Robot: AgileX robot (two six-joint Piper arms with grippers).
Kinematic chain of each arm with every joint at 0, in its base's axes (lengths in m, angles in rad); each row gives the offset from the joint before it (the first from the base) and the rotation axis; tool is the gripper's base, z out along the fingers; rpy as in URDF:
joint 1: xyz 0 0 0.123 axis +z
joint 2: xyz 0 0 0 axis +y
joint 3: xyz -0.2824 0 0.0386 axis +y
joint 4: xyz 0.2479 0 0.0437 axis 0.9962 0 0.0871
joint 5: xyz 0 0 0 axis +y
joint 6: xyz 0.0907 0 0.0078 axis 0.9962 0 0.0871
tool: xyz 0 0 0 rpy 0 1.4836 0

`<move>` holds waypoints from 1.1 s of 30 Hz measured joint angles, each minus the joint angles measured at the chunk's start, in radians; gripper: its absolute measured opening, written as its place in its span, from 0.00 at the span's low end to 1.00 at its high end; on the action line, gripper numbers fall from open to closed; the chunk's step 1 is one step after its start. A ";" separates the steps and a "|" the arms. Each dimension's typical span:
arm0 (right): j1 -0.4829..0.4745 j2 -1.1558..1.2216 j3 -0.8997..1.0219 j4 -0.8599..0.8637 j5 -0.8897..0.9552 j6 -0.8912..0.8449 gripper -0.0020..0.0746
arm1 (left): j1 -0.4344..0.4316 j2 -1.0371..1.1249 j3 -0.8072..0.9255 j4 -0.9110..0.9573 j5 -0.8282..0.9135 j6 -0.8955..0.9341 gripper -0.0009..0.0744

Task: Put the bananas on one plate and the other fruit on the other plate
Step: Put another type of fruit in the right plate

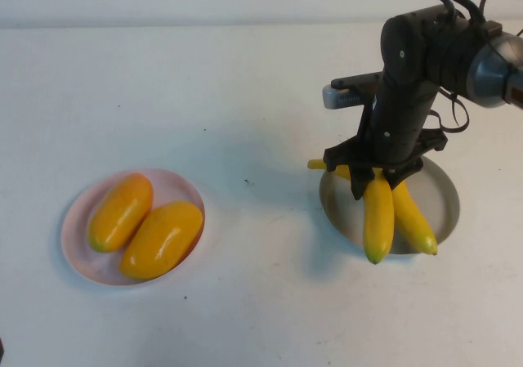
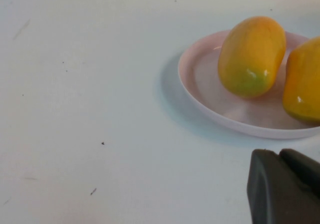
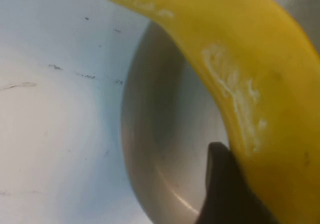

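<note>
Right gripper (image 1: pixel 377 173) poised over the left part of the grey plate (image 1: pixel 445 199), on the right half of the table (image 1: pixel 245 81); jaws set either side of the stem end of one banana (image 1: pixel 377 212), pinching it; in the right wrist view, dark finger (image 3: pixel 225 189) pressed against the banana's yellow skin, grey plate rim directly beneath

Held banana pointing toward the robot, its greenish tip overhanging the plate's near rim; second banana (image 1: pixel 413 218) just beside it on the right, touching it, lying across the plate with its tip at the near-right rim; small yellow stem piece (image 1: pixel 315 164) showing left of the gripper, beyond the plate's edge

Pale pink plate (image 1: pixel 86 265) on the left half of the table, well apart from the grey plate; two orange-yellow fruits on it, side by side and touching: left fruit (image 1: pixel 121 212), right fruit (image 1: pixel 162 239)

Left gripper (image 2: pixel 285 189) outside the high view; in the left wrist view, dark fingers pressed together, empty, low over the bare table just beside the pink plate
</note>
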 joint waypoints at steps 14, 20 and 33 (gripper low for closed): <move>0.000 0.000 0.000 0.000 -0.002 0.000 0.45 | 0.000 0.000 0.000 0.000 0.000 0.000 0.01; 0.000 0.000 0.000 0.010 -0.002 0.000 0.45 | 0.000 0.000 0.000 0.000 0.000 0.000 0.01; 0.000 0.002 0.000 0.049 -0.002 0.000 0.45 | 0.000 0.000 0.000 0.000 0.000 0.000 0.01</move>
